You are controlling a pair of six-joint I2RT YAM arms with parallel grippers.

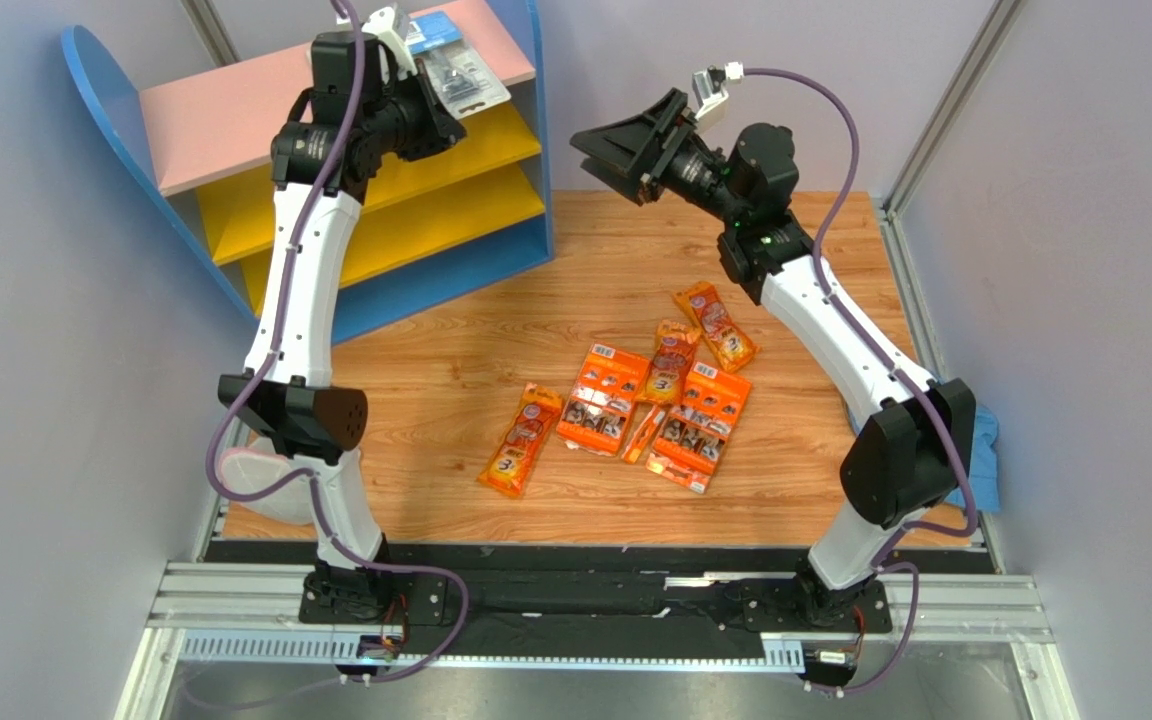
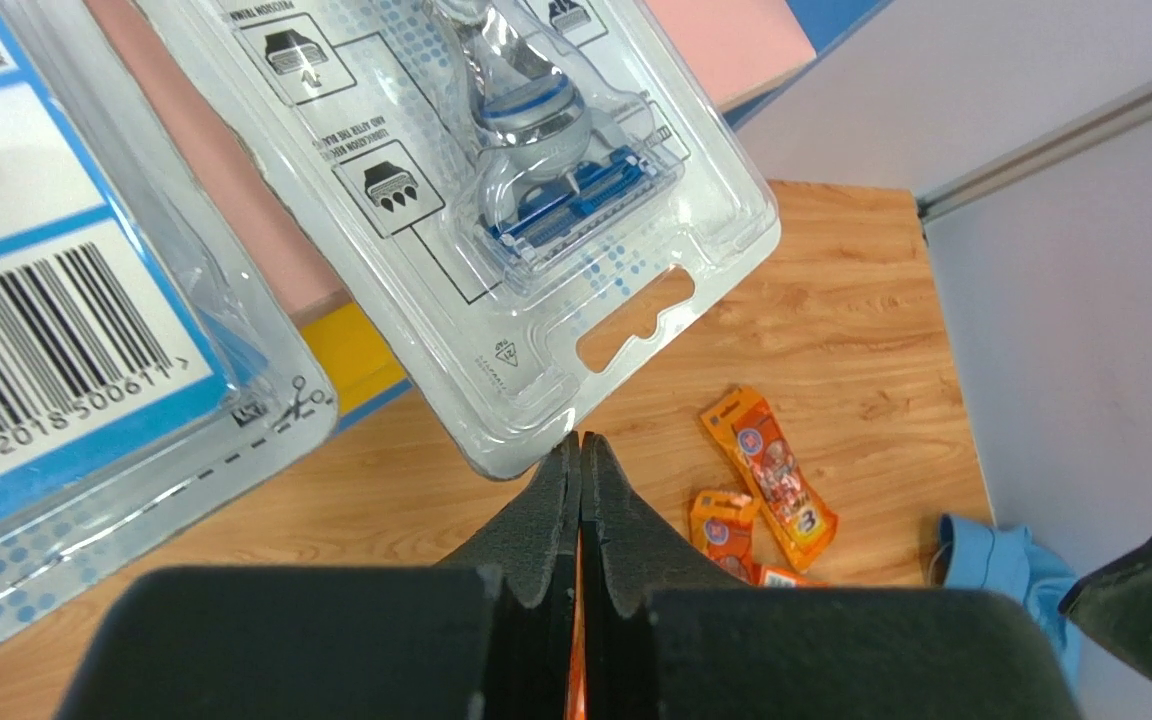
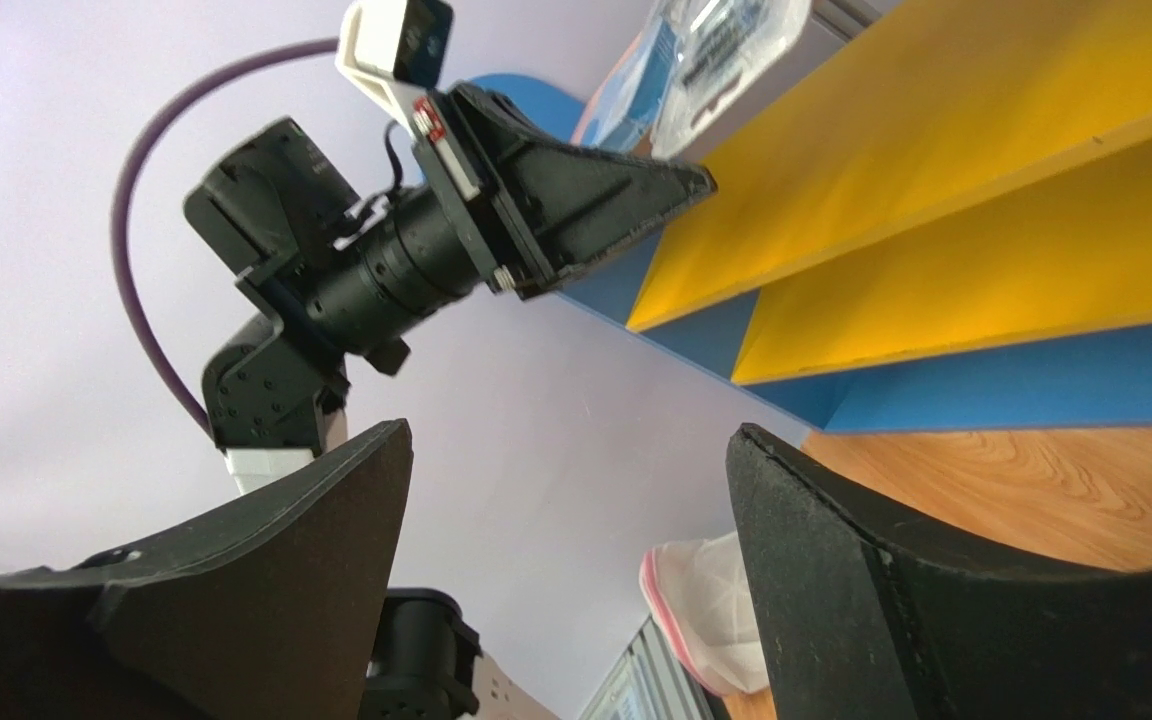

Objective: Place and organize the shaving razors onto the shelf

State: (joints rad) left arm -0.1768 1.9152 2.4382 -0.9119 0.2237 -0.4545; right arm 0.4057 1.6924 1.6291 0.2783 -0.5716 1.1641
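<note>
A clear blister pack (image 2: 507, 195) holding a blue-headed razor lay on the pink top board (image 1: 237, 105) of the shelf (image 1: 542, 150), at the board's right end, with one corner jutting past the edge over the yellow boards (image 1: 432, 150) below. A second blister pack (image 2: 56, 300), barcode side up, lay just to its left with a strip of pink board showing between them. The left gripper (image 2: 579, 450) hovered at that overhanging corner, its fingers pressed together with no pack visibly between them and its tips at the pack's rim; contact could not be told for sure.

The step in hand looked like squaring up the packs on the top board, not carrying one. The next move probably called for a gentle push toward the far side of the board, so the pack sat fully on it without sliding off the right end.

The orange razor packs (image 1: 602, 398) lay scattered on the wooden table (image 1: 432, 360), well apart from both arms and not yet shelved. The right gripper (image 1: 630, 158) hung high to the right of the shelf, fingers spread wide and empty. A blue cloth (image 1: 983, 450) lay at the table's right edge.
</note>
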